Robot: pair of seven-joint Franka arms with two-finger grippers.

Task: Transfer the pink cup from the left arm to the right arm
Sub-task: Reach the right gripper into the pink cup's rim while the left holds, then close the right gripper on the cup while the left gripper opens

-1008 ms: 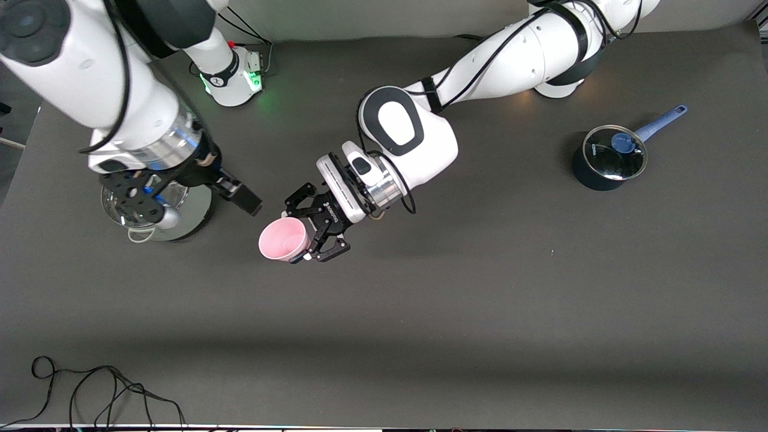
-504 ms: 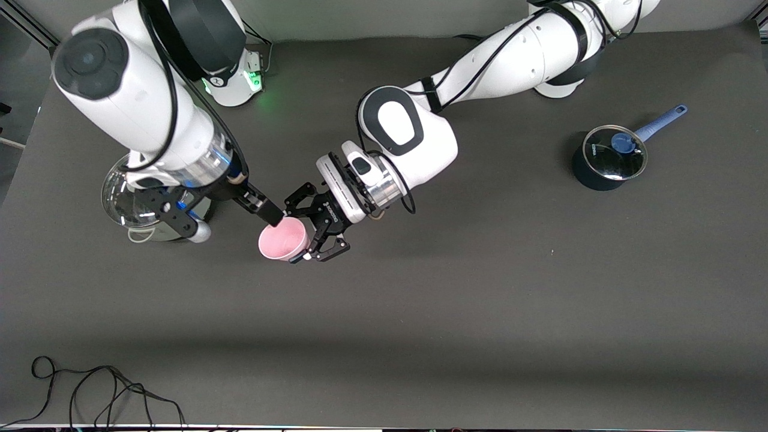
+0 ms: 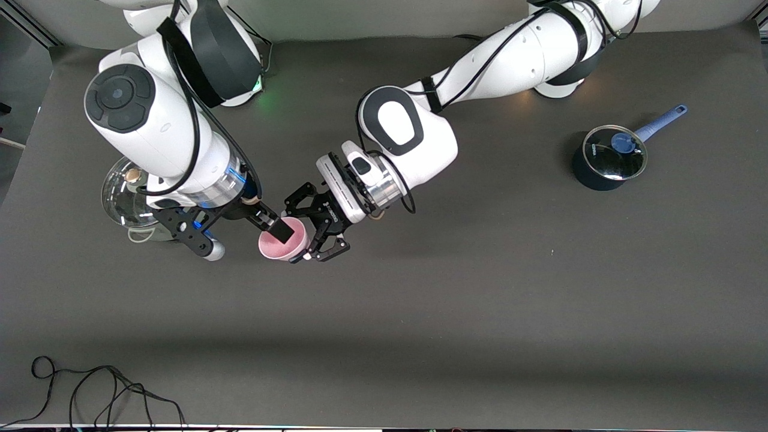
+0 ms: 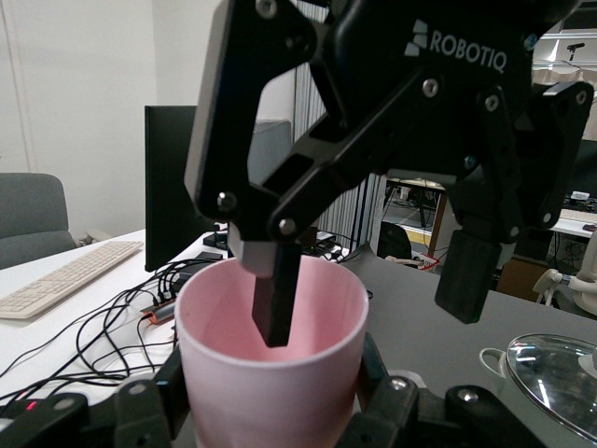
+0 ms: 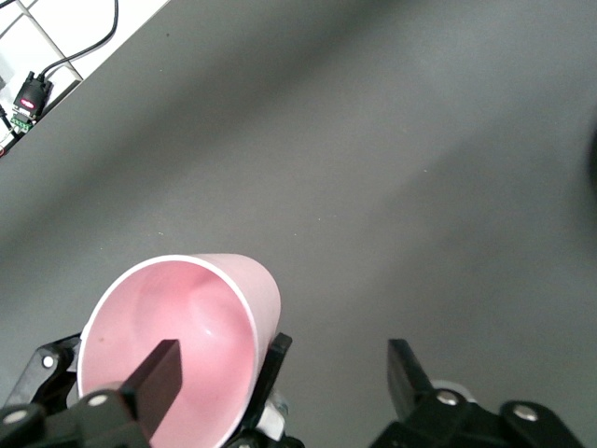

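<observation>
Since earlier, my right gripper (image 3: 275, 230) dipped one bar finger into the small pale-pink plastic cup (image 3: 282, 245), spread wide | left gripper (image 3: 317, 231) clamps it | risk: early release drops it.

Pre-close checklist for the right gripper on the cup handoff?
1. Left gripper shut on the cup: ok; its linked fingers clasp the cup's base in the left wrist view.
2. Right gripper open: ok.
3. One right finger inside the cup: ok.
4. Second right finger outside the wall, so the rim sits between them: ok.
5. Cup up off the table: ok, held in the air, mouth tilted toward the right arm.
6. Finger deep enough for a firm pinch: cannot tell.
</observation>
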